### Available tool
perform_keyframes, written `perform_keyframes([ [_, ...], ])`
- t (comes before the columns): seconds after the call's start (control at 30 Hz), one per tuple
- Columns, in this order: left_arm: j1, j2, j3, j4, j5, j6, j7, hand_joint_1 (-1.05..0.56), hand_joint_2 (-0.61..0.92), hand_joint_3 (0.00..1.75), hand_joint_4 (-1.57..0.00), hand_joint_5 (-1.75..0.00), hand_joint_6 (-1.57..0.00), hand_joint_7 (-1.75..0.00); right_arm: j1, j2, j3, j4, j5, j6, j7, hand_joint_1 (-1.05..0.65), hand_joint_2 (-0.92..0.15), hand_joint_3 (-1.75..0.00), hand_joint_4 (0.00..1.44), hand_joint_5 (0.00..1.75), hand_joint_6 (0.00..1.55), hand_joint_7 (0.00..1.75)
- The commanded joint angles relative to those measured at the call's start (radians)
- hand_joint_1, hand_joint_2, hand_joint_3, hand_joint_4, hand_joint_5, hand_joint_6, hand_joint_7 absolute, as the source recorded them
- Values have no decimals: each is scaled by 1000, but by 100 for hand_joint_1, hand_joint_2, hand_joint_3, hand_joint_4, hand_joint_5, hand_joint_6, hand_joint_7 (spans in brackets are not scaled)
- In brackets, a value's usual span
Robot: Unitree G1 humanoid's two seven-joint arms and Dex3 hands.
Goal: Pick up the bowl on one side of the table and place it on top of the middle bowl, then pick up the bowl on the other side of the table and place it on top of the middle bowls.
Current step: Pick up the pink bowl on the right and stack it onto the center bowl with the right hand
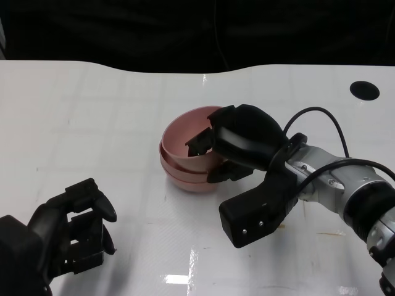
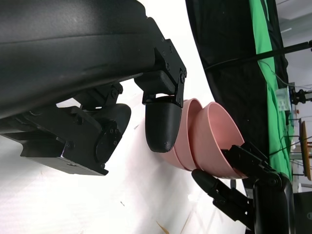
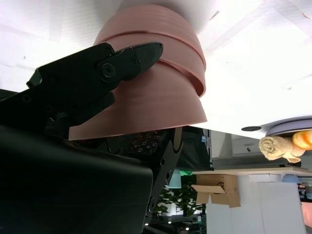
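Note:
A stack of pink bowls (image 1: 185, 176) stands at the middle of the white table (image 1: 92, 123). The top pink bowl (image 1: 188, 131) lies tilted on the stack, its opening turned to the left. My right hand (image 1: 244, 142) grips this bowl's right rim, with fingers inside and outside the wall. The right wrist view shows the tilted bowl (image 3: 146, 107) pinched by my fingers (image 3: 97, 73) over the lower bowls (image 3: 156, 39). My left hand (image 1: 74, 231) hangs at the lower left, holding nothing, well apart from the stack. The left wrist view shows the tilted bowl (image 2: 219, 131) beyond my left hand (image 2: 97, 131).
A round black hole (image 1: 364, 90) sits in the table at the far right. A black cable (image 1: 327, 123) loops over my right forearm. A dark backdrop runs behind the table's far edge.

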Motion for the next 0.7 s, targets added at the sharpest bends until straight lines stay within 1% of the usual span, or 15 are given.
perform_keyframes([
  [0.03, -5, 8, 2, 5, 7, -15, 1, 35, 74, 122, -86, -175, -68, -175, -22, -3, 4, 1, 2, -4, -4, -28, -92, -17, 81, 173, 97, 74],
  [0.23, -6, 9, 2, 8, 9, -18, 2, 35, 74, 122, -87, -175, -68, -175, -21, 1, 8, 0, -1, 3, 4, -28, -92, -17, 81, 173, 96, 76],
  [0.27, -7, 9, 2, 7, 12, -15, 5, 35, 73, 122, -86, -175, -68, -175, -21, 4, 11, 0, -3, 7, 9, -28, -91, -12, 84, 162, 98, 63],
  [0.3, -6, 9, 2, 3, 15, -6, 11, 34, 73, 121, -86, -175, -68, -175, -21, 7, 14, 0, -5, 11, 11, -28, -91, -7, 86, 158, 104, 50],
  [0.37, -7, 8, 2, -1, 16, 5, 14, 33, 73, 121, -84, -175, -67, -175, -21, 9, 18, 2, -7, 12, 8, -28, -92, -4, 85, 159, 108, 44],
  [0.4, -7, 8, 2, -2, 15, 6, 12, 33, 74, 120, -84, -175, -67, -175, -21, 10, 19, 4, -7, 12, 5, -28, -92, -5, 83, 164, 107, 50],
  [0.47, -7, 8, 3, -4, 14, 9, 8, 33, 74, 120, -84, -175, -67, -175, -21, 11, 22, 7, -9, 11, 0, -29, -92, -7, 81, 167, 98, 71],
  [0.5, -7, 8, 3, -4, 14, 11, 7, 34, 74, 120, -84, -175, -67, -175, -21, 11, 22, 8, -9, 11, -1, -29, -92, -8, 81, 167, 96, 74],
  [0.53, -4, 8, 1, -16, 22, 22, 14, 34, 74, 120, -84, -175, -67, -175, -22, 11, 24, 6, -9, 9, -3, -29, -92, -8, 81, 168, 95, 76],
  [0.57, -1, 9, -1, -24, 30, 26, 19, 33, 75, 119, -82, -175, -66, -175, -22, 11, 26, 6, -8, 7, -5, -30, -92, -7, 83, 161, 95, 71],
  [0.6, 1, 10, -2, -27, 36, 25, 20, 34, 75, 118, -82, -175, -65, -175, -22, 11, 27, 5, -7, 5, -5, -31, -92, -7, 86, 152, 97, 63],
  [0.63, 1, 11, -3, -24, 40, 15, 18, 34, 75, 118, -82, -175, -65, -175, -22, 11, 27, 6, -5, 3, -4, -31, -92, -8, 87, 152, 99, 61],
  [0.7, 1, 12, -3, -18, 42, 2, 15, 34, 75, 118, -81, -175, -64, -175, -22, 11, 26, 6, -3, 0, -2, -30, -92, -10, 84, 160, 97, 72],
])
